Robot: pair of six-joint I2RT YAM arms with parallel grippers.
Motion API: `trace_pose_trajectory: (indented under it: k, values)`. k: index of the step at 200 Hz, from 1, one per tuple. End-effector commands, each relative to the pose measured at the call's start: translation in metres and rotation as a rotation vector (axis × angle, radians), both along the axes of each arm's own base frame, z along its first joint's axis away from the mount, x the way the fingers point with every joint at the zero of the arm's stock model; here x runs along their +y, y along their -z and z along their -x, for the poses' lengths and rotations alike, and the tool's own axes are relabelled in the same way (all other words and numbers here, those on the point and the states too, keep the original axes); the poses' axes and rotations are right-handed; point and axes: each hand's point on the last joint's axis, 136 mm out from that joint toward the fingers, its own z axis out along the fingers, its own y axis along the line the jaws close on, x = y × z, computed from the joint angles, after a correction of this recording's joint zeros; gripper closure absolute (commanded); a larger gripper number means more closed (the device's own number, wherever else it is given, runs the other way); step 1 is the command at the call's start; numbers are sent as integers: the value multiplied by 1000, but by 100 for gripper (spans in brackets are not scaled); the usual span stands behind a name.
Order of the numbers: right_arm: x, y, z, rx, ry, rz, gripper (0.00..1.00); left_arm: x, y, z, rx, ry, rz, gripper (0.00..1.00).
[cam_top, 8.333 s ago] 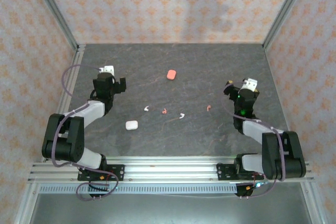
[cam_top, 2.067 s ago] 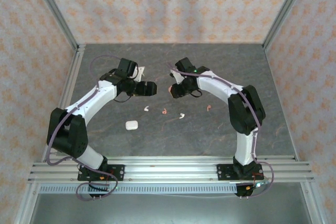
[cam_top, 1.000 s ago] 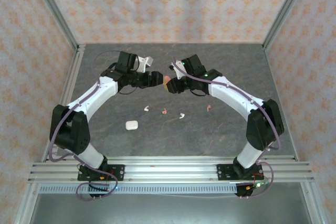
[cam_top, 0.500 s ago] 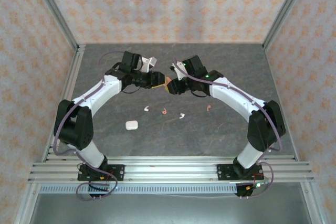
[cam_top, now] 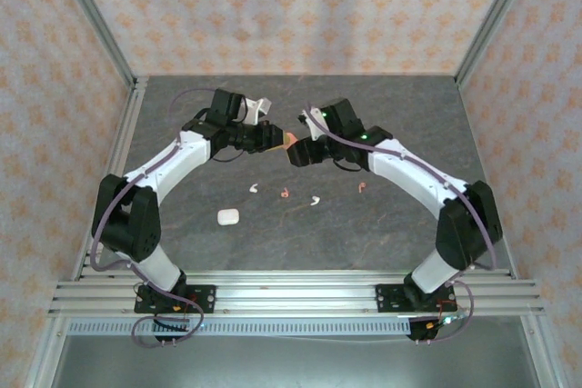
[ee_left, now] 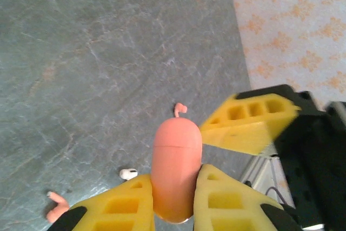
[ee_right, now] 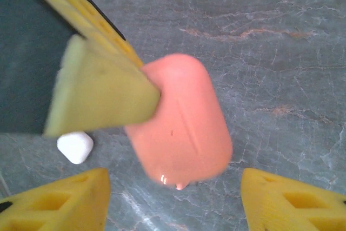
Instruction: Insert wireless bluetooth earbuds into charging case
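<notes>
Above the middle of the table, my left gripper (cam_top: pixel 275 139) (ee_left: pixel 174 179) is shut on the pinkish-red charging case (cam_top: pixel 289 139) (ee_left: pixel 175 144), which is closed and pinched at its lower end. My right gripper (cam_top: pixel 299 154) (ee_right: pixel 173 201) stands open just beside and below the case (ee_right: pixel 181 123), its fingers wide apart and off it. On the table lie two white earbuds (cam_top: pixel 254 188) (cam_top: pixel 316 200) and two pinkish-red earbuds (cam_top: pixel 285 194) (cam_top: pixel 362 187). A closed white case (cam_top: pixel 227 216) (ee_right: pixel 75 147) lies near the front left.
The grey stone-patterned table (cam_top: pixel 400 115) is boxed in by patterned walls (cam_top: pixel 291 6) at the back and both sides. An aluminium rail (cam_top: pixel 291 293) runs along the near edge. Both arms arch inwards and their grippers nearly touch.
My left gripper has shut on the pinkish-red case. My right gripper, which held it a second ago, has opened, let go and drawn slightly back.
</notes>
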Motion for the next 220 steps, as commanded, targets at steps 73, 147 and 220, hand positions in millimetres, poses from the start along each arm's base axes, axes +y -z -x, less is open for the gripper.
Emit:
trace_pose_trajectory:
  k: [73,147,220]
  values:
    - [-37,-101,-20,31,312,-423,27,45,-75,-3,-343,-220,35,92]
    - [-25,-187,-24,198,240,-1003,27,34,-163,17,-444,-210,258,91]
    - [-15,-187,-22,225,210,-1017,28,27,-204,38,-448,-275,369,91]
